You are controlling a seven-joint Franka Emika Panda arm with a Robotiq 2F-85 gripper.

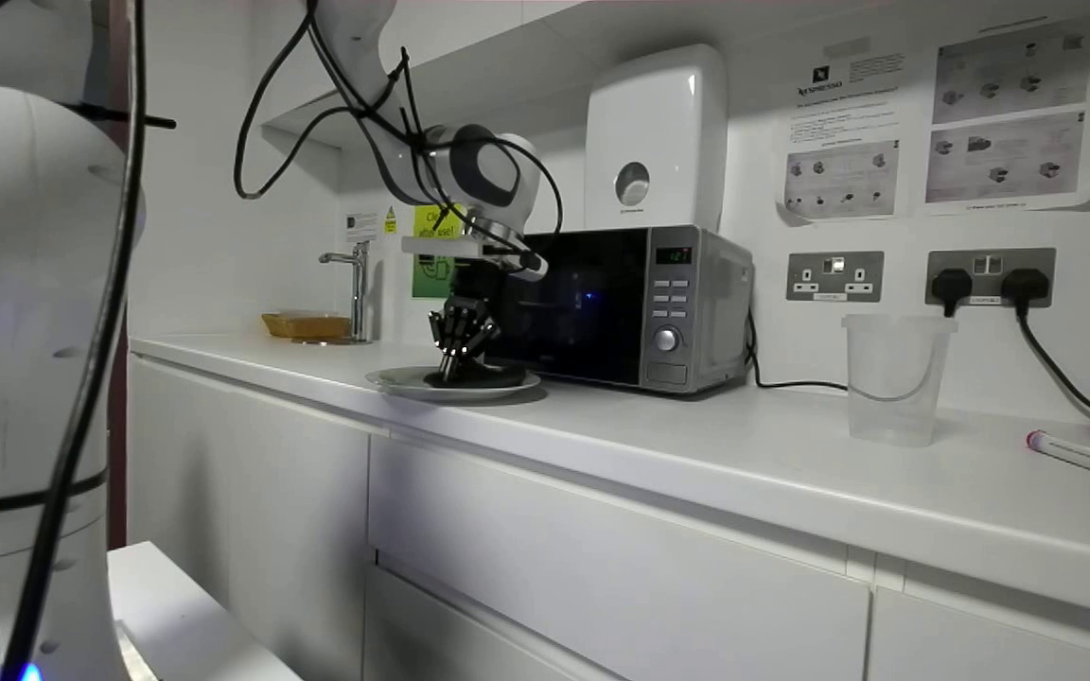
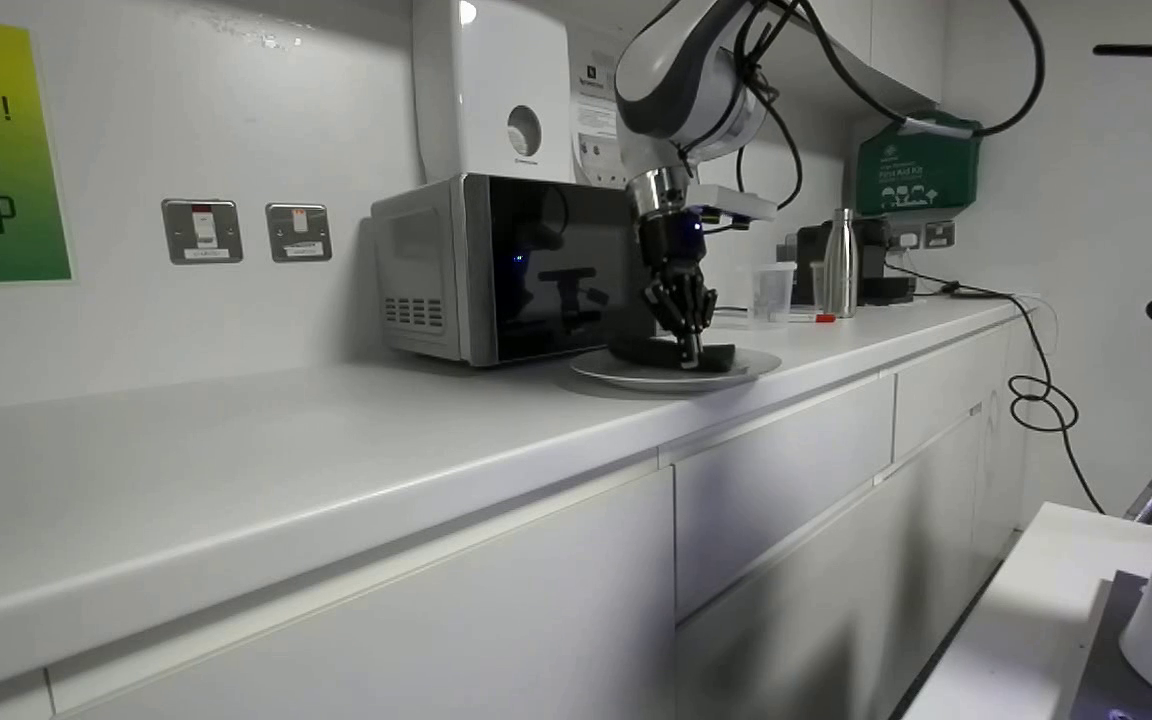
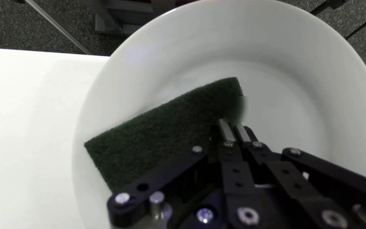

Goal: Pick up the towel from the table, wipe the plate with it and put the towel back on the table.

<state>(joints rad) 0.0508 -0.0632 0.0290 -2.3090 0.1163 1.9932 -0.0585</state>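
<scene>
While the hand pinches towel, nearly closed, plate beneath

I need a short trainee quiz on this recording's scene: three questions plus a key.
1. Multiple choice: the dark green, rectangular, felt-like towel lies on (a) the long white countertop, (b) the round, shallow, pale plate, (c) the low tan dish.
2. True or false: the black metal claw has its jaws close together.
3. Short answer: which container stands between the boxy silver microwave and the slim red-and-white marker?

Key: 1. b; 2. true; 3. translucent plastic tub.
</scene>
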